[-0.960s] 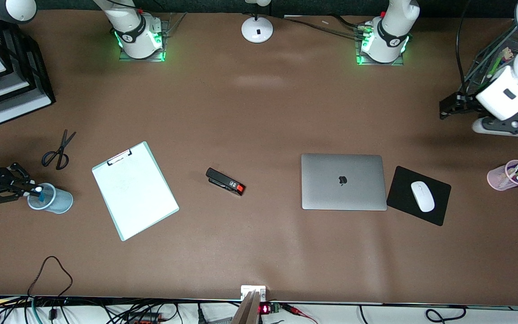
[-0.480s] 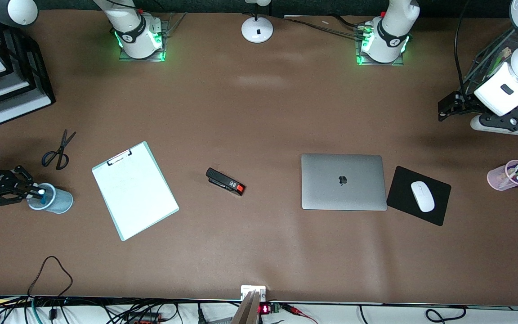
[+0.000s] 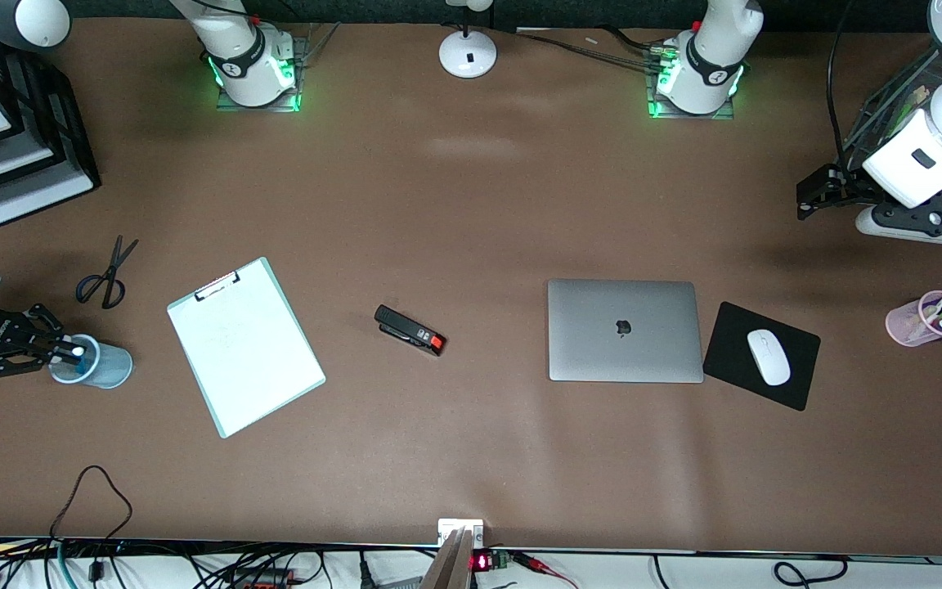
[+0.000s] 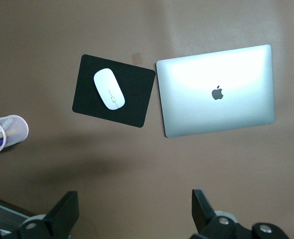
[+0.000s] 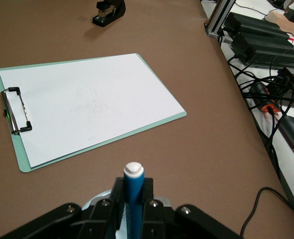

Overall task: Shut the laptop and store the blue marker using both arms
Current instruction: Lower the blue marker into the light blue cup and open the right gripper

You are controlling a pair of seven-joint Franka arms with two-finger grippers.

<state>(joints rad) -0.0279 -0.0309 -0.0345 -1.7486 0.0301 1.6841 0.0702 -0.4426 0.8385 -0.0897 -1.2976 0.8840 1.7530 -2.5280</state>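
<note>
The silver-grey laptop [image 3: 625, 330] lies closed on the table, lid up with its dark logo; it also shows in the left wrist view [image 4: 217, 90]. My right gripper [image 3: 58, 352] is at the right arm's end of the table, shut on the blue marker [image 5: 134, 195]. It holds the marker upright, white end up, at the mouth of a light-blue cup [image 3: 103, 366]. The marker's lower end is hidden. My left gripper [image 3: 808, 195] hangs open and empty above bare table at the left arm's end; its fingers [image 4: 63, 215] stand wide apart.
A clipboard [image 3: 245, 346] and a black stapler [image 3: 410, 330] lie between the cup and the laptop, and scissors lie near the cup. A black mousepad with a white mouse [image 3: 768, 357] lies beside the laptop. A pink cup of markers [image 3: 925, 319] and a wire tray [image 3: 888, 106] stand at the left arm's end.
My right gripper has shifted slightly with the marker, staying at the cup's mouth. My left arm has barely moved. The laptop has not moved.
</note>
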